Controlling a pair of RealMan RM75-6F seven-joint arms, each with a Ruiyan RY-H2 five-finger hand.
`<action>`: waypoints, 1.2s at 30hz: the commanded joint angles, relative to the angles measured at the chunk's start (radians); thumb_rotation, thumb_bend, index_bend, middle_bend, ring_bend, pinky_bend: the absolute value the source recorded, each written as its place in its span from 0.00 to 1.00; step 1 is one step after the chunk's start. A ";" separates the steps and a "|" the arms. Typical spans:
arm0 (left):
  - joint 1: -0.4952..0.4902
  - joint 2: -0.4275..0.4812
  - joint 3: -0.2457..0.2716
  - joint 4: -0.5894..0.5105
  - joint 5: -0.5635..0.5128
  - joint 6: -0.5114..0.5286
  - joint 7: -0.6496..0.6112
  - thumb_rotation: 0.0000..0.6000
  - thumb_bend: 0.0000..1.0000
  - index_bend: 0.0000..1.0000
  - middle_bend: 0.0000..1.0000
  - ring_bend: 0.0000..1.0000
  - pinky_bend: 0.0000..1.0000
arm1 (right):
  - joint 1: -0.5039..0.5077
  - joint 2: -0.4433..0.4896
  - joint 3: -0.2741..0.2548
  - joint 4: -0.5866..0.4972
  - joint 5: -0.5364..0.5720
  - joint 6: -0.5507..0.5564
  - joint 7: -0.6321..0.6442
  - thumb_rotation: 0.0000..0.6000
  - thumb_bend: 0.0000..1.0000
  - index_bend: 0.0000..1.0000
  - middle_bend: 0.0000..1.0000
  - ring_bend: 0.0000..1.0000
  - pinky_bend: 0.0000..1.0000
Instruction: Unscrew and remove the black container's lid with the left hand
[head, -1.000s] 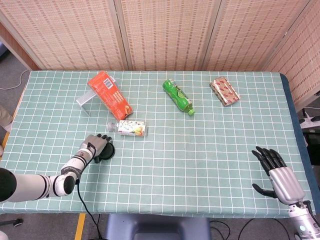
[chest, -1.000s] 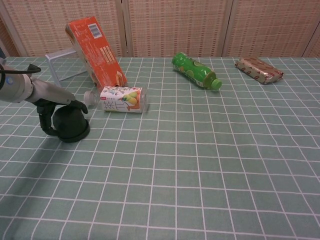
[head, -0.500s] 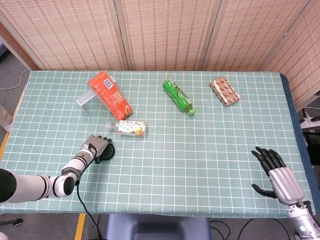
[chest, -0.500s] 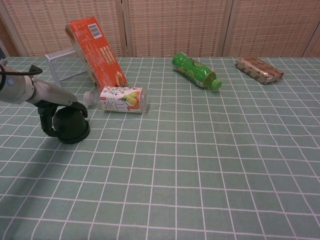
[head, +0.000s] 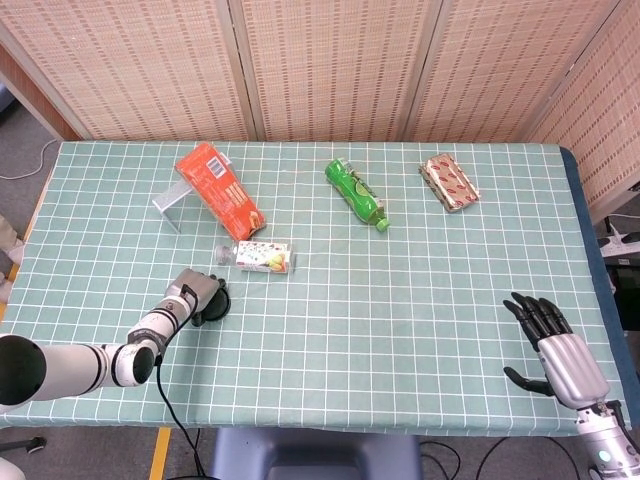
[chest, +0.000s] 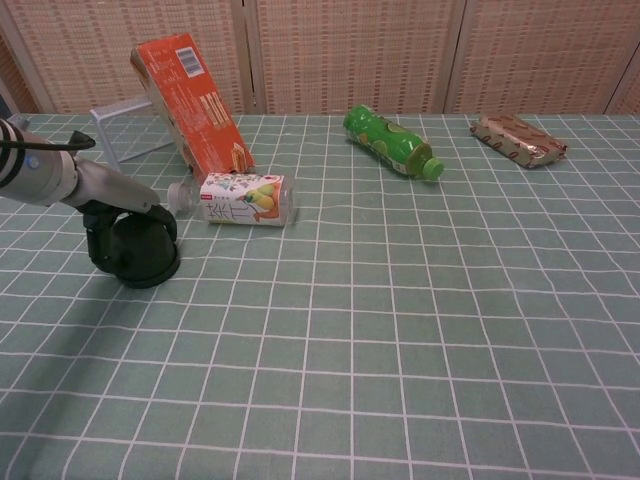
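Fingers of the left hand curled round the black container — upright, lid upward; right hand spread, empty.

A small clear bottle lies on its side just behind and to the right of the black container, crowding that side. Behind it an orange box leans on a metal stand, blocking the far left. A green bottle and a wrapped packet lie well apart at the far edge. The tablecloth in front and to the right lies open.
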 joint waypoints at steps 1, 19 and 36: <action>0.002 0.002 0.003 -0.005 0.015 0.008 -0.006 1.00 0.35 0.52 0.49 0.37 0.50 | 0.000 0.000 0.001 0.000 0.001 0.001 0.000 1.00 0.13 0.00 0.00 0.00 0.00; 0.140 0.056 -0.083 -0.038 0.235 0.117 -0.110 1.00 0.50 0.88 0.89 0.76 0.81 | -0.001 -0.003 -0.001 -0.002 -0.002 0.004 -0.004 1.00 0.13 0.00 0.00 0.00 0.00; 0.174 0.072 -0.109 -0.044 0.274 0.116 -0.083 1.00 0.64 0.96 0.95 0.81 0.86 | -0.001 -0.002 -0.003 -0.002 -0.008 0.005 -0.002 1.00 0.13 0.00 0.00 0.00 0.00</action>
